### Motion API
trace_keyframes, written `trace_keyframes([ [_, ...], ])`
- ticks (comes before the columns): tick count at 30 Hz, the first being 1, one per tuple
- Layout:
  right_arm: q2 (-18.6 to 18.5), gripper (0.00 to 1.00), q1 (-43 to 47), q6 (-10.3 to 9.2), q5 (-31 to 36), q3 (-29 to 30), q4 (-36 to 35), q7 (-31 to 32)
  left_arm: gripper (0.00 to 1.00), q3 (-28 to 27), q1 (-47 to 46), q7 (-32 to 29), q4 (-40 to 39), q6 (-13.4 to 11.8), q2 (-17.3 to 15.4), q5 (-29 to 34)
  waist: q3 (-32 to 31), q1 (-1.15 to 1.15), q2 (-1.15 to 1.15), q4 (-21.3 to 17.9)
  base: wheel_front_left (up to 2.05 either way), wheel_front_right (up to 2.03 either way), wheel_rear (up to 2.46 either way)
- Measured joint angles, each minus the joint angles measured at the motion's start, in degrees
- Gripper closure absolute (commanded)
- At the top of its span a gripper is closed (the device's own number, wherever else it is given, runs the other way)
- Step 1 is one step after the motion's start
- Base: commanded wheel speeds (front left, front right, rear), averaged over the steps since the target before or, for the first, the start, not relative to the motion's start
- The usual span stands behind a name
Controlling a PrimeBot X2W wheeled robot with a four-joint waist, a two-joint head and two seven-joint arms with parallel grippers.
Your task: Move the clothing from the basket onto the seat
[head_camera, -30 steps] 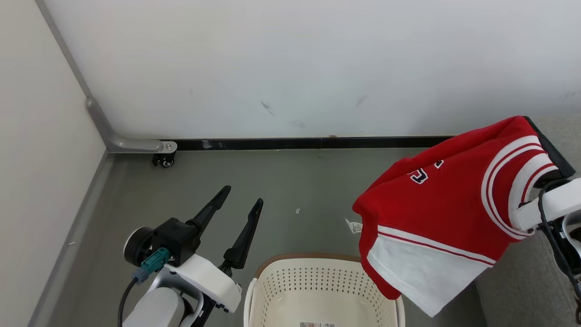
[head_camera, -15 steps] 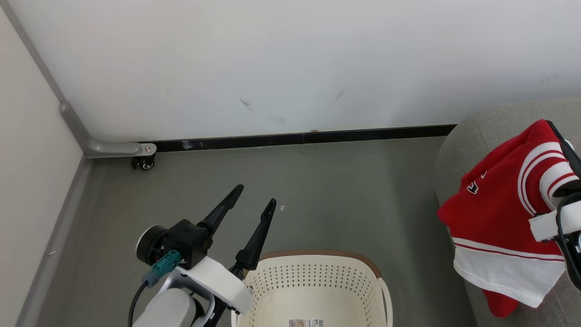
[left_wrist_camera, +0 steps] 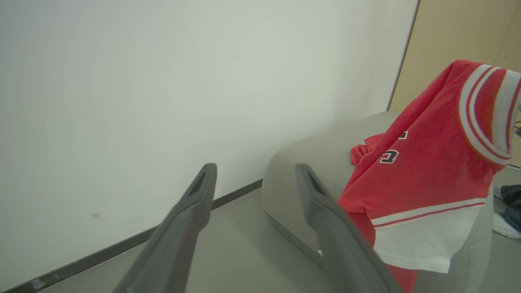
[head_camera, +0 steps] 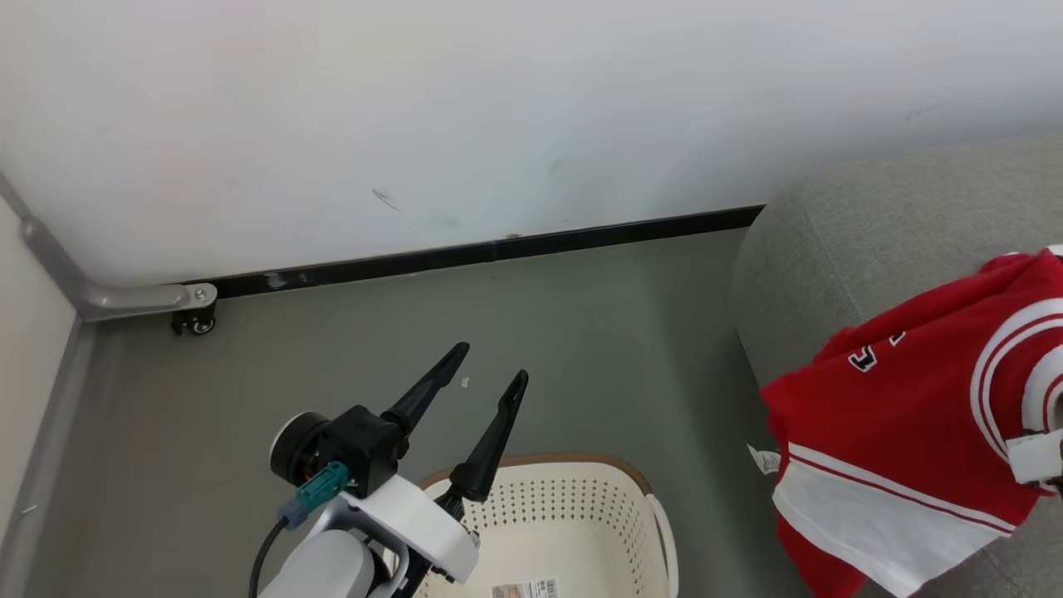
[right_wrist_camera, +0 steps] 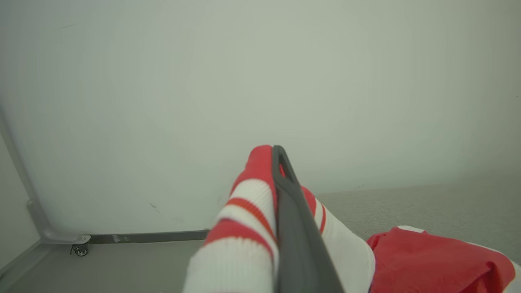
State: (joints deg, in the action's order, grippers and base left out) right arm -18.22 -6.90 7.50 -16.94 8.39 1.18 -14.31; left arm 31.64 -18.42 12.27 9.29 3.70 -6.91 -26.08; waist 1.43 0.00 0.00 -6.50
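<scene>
The clothing (head_camera: 897, 415), a red garment with white panels and striped trim, hangs from my right gripper over the near edge of the grey seat (head_camera: 872, 241). In the right wrist view that gripper (right_wrist_camera: 279, 154) is shut on the striped trim (right_wrist_camera: 244, 219). More red cloth (right_wrist_camera: 431, 260) lies on the seat (right_wrist_camera: 427, 203); whether it is the same garment I cannot tell. The cream basket (head_camera: 581, 462) stands at the bottom centre, holding nothing but a barcode sticker (head_camera: 523, 590). My left gripper (head_camera: 490, 365) is open above the basket's left rim, with nothing between its fingers (left_wrist_camera: 203, 183).
A white wall with a black skirting strip (head_camera: 498, 249) runs behind the grey floor. A metal bracket on a small castor (head_camera: 195, 320) sits at the left corner. A shoe and a denim trouser leg (left_wrist_camera: 506, 211) show beyond the seat.
The head camera has turned right, bringing more of the seat into view. My right gripper has carried the garment from above the basket's right side across to the seat. The left gripper stays open.
</scene>
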Motion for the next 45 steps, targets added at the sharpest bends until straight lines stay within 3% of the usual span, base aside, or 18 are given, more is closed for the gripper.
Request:
trace_keyframes([
  [12, 2.0, 1.00, 2.3, 0.00, -0.2, -1.8, -4.5, 1.5, 0.00, -0.3, 0.0, 0.7, -0.3, 0.0, -0.1, 0.5, 0.4, 0.00, 0.00, -4.7, 0.00, 0.00, 0.00],
  [18, 2.5, 1.00, 0.2, 0.00, -3.6, -3.4, -4.5, 3.6, 0.00, -1.3, 0.0, 0.8, -1.3, -1.1, -0.7, 1.2, 1.4, 0.00, 0.00, -6.3, 0.00, 0.00, 0.00],
  [28, -1.9, 1.00, -20.0, 0.00, -6.5, -1.0, -2.6, 9.5, 0.00, -2.9, -0.1, 0.7, -4.8, -2.9, -2.8, 3.2, 4.6, 0.00, 0.00, -7.1, 0.00, 0.00, 0.00],
  [34, -4.6, 1.00, -31.9, 0.00, -6.8, 3.7, 1.1, 12.4, 0.00, -4.1, -1.9, 0.4, -7.8, -3.7, -4.1, 3.6, 6.9, 0.00, 0.00, -6.7, 0.00, 0.00, 0.00],
  [45, -12.0, 1.00, -45.8, 0.00, -6.4, 11.2, 9.9, 15.6, 0.00, -4.2, -3.6, -1.2, -12.3, -4.4, -4.9, 5.0, 11.0, 0.00, 0.00, -5.7, 0.00, 0.00, 0.00],
])
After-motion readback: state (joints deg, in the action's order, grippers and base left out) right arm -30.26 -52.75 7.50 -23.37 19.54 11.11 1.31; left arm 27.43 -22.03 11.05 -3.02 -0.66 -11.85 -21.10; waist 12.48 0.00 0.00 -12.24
